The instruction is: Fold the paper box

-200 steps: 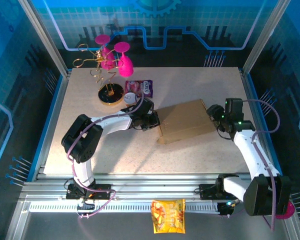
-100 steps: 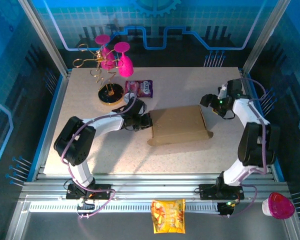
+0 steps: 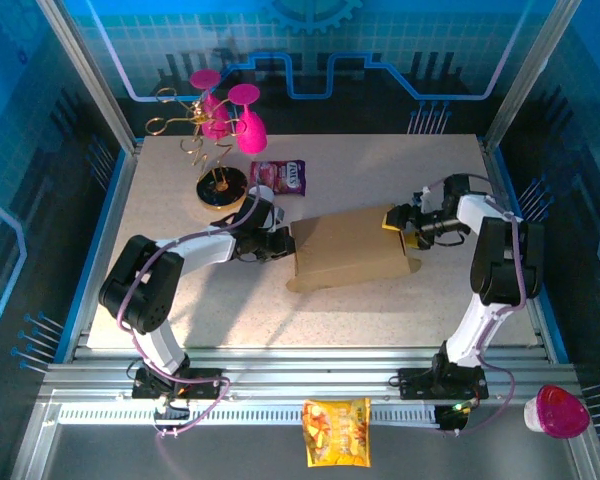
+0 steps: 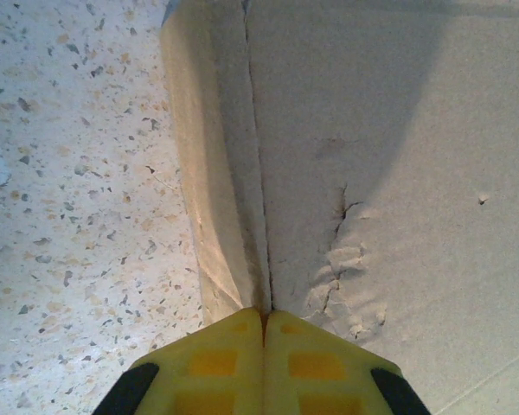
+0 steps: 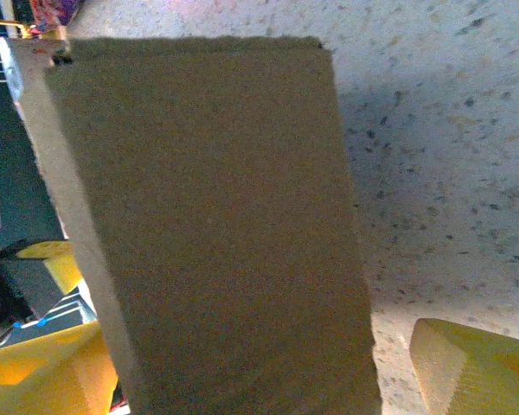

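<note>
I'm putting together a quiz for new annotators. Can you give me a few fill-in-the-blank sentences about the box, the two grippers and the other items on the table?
1. The left gripper, at the edge of the paper box, has its yellow fingers ____ (open or shut).
2. The right gripper is ____ (open or shut), with a cardboard panel between its fingers.
3. The snack packet on the table beyond the box is ____ in colour.
4. The glasses on the gold rack are ____ in colour.

Missing words: shut; open; purple; pink.
</note>
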Available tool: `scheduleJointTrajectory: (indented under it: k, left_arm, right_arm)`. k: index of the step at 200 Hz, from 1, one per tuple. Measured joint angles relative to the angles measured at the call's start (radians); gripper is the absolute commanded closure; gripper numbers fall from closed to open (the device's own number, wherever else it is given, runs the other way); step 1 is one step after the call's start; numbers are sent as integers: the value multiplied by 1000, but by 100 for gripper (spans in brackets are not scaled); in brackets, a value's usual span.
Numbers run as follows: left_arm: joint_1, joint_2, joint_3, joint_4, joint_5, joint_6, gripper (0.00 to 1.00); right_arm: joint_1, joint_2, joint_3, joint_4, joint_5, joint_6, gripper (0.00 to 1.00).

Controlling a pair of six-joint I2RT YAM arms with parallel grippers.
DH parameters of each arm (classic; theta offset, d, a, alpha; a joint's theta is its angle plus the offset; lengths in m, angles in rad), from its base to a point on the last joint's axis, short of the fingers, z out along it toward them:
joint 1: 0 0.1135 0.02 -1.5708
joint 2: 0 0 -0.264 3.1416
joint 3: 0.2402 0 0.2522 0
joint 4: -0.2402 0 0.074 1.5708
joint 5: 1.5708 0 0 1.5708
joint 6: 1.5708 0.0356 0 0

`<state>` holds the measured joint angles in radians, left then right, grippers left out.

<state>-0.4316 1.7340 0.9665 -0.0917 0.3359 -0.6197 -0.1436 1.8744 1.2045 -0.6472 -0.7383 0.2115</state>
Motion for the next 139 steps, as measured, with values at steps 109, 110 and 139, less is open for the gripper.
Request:
scheduleJointTrajectory:
  k: [109, 110, 139]
  left_arm:
    - [35, -31, -1, -48, -35, -12, 72]
    - [35, -34, -1, -50, -35, -8, 71]
    - [48, -159, -43, -51, -70, -48, 39]
  right_arm:
    - [66, -12, -50, 91, -133, 138, 47]
    - [66, -13, -51, 90, -134, 139, 47]
    - [79, -23, -63, 96, -155, 204, 50]
